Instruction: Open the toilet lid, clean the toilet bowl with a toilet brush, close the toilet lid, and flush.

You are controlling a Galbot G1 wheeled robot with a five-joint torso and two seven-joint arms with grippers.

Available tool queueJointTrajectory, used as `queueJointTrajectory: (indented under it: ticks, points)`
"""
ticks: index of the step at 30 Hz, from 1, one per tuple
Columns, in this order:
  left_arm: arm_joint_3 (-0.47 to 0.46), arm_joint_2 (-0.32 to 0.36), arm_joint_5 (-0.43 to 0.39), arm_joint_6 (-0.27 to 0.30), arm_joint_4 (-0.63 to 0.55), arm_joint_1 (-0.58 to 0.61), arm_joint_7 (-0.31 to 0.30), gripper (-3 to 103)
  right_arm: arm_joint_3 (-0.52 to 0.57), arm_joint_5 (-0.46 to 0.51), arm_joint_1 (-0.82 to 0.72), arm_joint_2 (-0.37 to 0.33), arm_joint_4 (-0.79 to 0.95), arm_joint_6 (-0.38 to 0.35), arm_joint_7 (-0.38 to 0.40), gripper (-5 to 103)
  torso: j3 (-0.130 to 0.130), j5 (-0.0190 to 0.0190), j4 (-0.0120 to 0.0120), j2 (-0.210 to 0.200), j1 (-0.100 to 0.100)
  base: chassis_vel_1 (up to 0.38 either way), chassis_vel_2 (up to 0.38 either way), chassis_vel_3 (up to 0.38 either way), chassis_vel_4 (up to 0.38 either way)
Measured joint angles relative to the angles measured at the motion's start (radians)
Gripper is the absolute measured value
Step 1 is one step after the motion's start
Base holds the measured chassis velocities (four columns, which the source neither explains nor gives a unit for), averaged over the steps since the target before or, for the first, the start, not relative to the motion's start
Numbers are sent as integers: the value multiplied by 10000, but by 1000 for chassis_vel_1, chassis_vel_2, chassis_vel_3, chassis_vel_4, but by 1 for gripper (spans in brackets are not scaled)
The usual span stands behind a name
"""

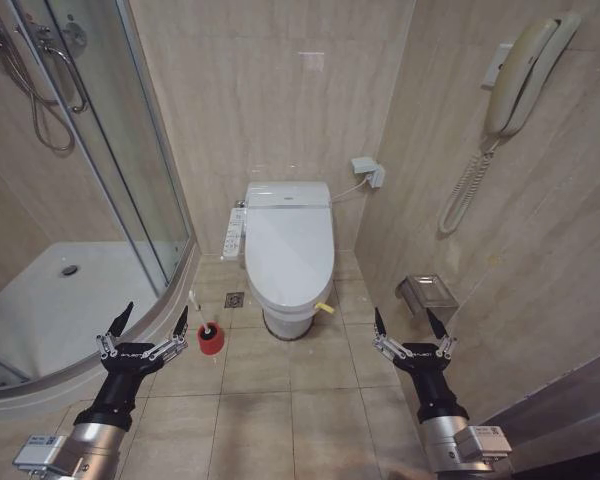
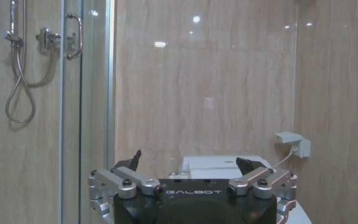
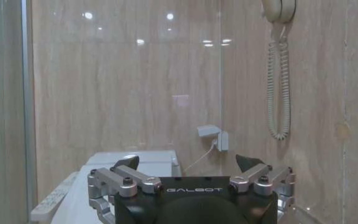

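I'm parked facing the toilet, both arms raised in front of me, nothing held.

Left gripper (image 1: 148, 327) hovers over the floor tiles near the shower tray (image 1: 40, 300) edge, fingers spread wide. Left wrist view confirms it: left gripper (image 2: 188, 164) fingertips well apart with wall and toilet tank visible between them.

Right gripper (image 1: 412, 326) hovers on the right, near the side wall, fingers also spread. Right wrist view agrees, right gripper (image 3: 188, 162) empty.

Toilet lid (image 1: 288, 250) is down, closed over the seat, centred against the far wall. Small yellow strap (image 1: 325, 307) sticks out at its near-right rim. Toilet bowl interior is fully covered by the lid, so I can't see the basin or any stains.

Toilet brush (image 1: 202, 315) stands in its red holder (image 1: 211, 340) on the floor, left of the toilet and just right of the left gripper. White handle leans up toward the left; bristle head is mostly sunk in the cup, hard to make out.

In the left wrist view the toilet is cut off by the gripper body; just the tank top shows. Wall phone (image 1: 520, 75) hangs on the right wall, its top clipped in the right wrist view.
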Motion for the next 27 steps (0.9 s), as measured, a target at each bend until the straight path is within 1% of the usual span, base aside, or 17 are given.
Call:
queueJointTrajectory:
  ticks: [27]
  points:
    - [0, 0, 0, 0, 0, 0, 0, 100, 0, 0, -1, 1, 0, 0, 0, 100, -1, -1, 1, 1, -4, 0, 0, 0, 0]
